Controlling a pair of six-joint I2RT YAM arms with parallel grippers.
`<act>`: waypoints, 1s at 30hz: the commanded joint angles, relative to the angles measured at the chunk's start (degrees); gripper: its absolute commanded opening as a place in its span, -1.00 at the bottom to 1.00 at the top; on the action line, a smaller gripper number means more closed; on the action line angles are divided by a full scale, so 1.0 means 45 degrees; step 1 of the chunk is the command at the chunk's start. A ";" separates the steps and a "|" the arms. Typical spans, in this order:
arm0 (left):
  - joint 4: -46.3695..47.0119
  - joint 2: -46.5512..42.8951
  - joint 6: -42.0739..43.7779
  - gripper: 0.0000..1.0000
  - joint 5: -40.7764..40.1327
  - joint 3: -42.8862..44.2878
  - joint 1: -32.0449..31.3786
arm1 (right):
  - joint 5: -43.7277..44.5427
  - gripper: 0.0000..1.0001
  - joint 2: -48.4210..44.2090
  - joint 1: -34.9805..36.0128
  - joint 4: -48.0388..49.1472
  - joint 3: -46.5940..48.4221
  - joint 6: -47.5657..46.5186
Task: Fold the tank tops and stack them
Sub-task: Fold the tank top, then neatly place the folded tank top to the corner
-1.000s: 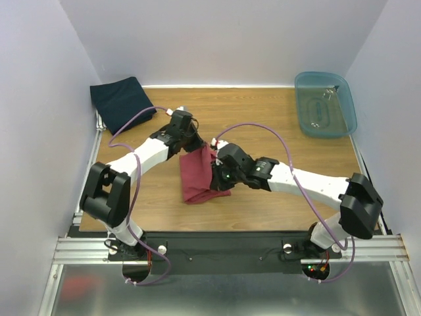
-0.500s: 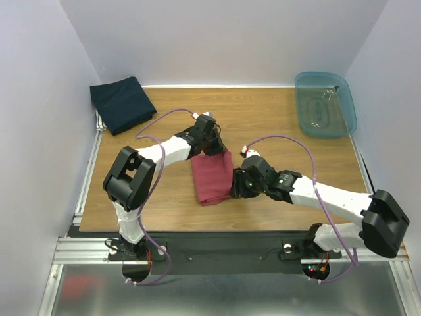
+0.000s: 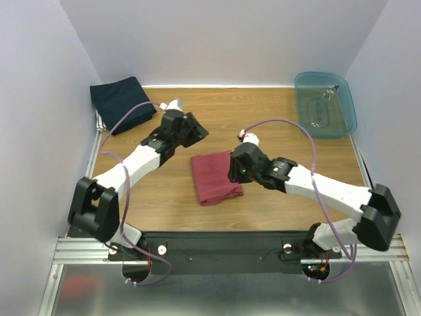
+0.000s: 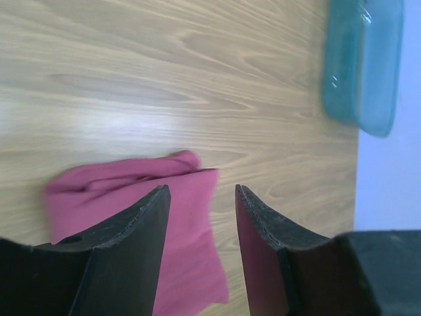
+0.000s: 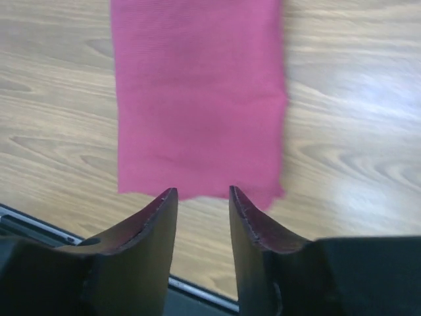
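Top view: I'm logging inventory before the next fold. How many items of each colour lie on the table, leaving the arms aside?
Maroon tank top: 1
Navy tank top: 1
Translucent blue tub: 1
Total: 3

Maroon top (image 3: 216, 178): soft matt cloth, fine knit. Navy top (image 3: 122, 103): matt cloth. Desk (image 3: 276, 122): smooth wood grain, faint sheen. Tub (image 3: 342, 113): glossy translucent blue plastic. Rail (image 3: 85, 249): ribbed bare metal.

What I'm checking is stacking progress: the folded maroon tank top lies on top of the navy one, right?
No. The top view shows the maroon tank top folded but on the bare table, apart from the navy tank top at the far-left corner.
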 commanded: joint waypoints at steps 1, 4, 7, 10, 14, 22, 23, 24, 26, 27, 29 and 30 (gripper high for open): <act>-0.0143 -0.1287 -0.0045 0.12 0.0434 -0.2291 0.0865 | -0.0103 -0.24 0.1523 0.0430 0.0676 0.0864 -0.0736; 0.0579 -0.2010 0.0072 0.22 0.1661 -0.3719 0.1237 | -0.0203 -0.27 0.2517 0.0489 0.1048 0.0983 -0.0776; 0.0950 -0.2207 0.0053 0.23 0.2427 -0.4426 0.1394 | -0.0106 -0.30 0.3009 0.0489 0.1204 0.0671 -0.0757; 0.1146 -0.2363 -0.0044 0.25 0.2624 -0.5382 0.1569 | -0.0085 -0.35 0.3051 0.0489 0.1418 -0.0126 -0.0523; 0.1400 -0.2266 -0.0025 0.26 0.3170 -0.6107 0.1745 | -0.0182 -0.35 0.2875 0.0508 0.1672 -0.1242 -0.0211; 0.2981 -0.0744 0.0034 0.30 0.4557 -0.6634 0.1765 | -0.0437 -0.39 0.2854 0.0508 0.2318 -0.2259 0.0122; 0.3234 -0.0336 0.0014 0.30 0.4674 -0.6674 0.1746 | -0.0437 -0.39 0.2835 0.0508 0.2376 -0.2318 0.0122; 0.3411 -0.0119 0.0014 0.30 0.4753 -0.6713 0.1745 | -0.0437 -0.39 0.2835 0.0508 0.2415 -0.2357 0.0122; 0.3705 0.0581 0.0111 0.30 0.4968 -0.6636 0.1745 | -0.0456 -0.39 0.2854 0.0489 0.2454 -0.2396 0.0122; 0.3764 0.0799 0.0131 0.30 0.5027 -0.6616 0.1745 | -0.0437 -0.40 0.2874 0.0508 0.2493 -0.2397 0.0103; 0.3803 0.1228 0.0034 0.29 0.5028 -0.6655 0.1726 | -0.0437 -0.40 0.2893 0.0508 0.2533 -0.2455 0.0084; 0.3784 0.1308 -0.0005 0.28 0.4931 -0.6694 0.1726 | -0.0418 -0.40 0.2874 0.0508 0.2533 -0.2494 0.0083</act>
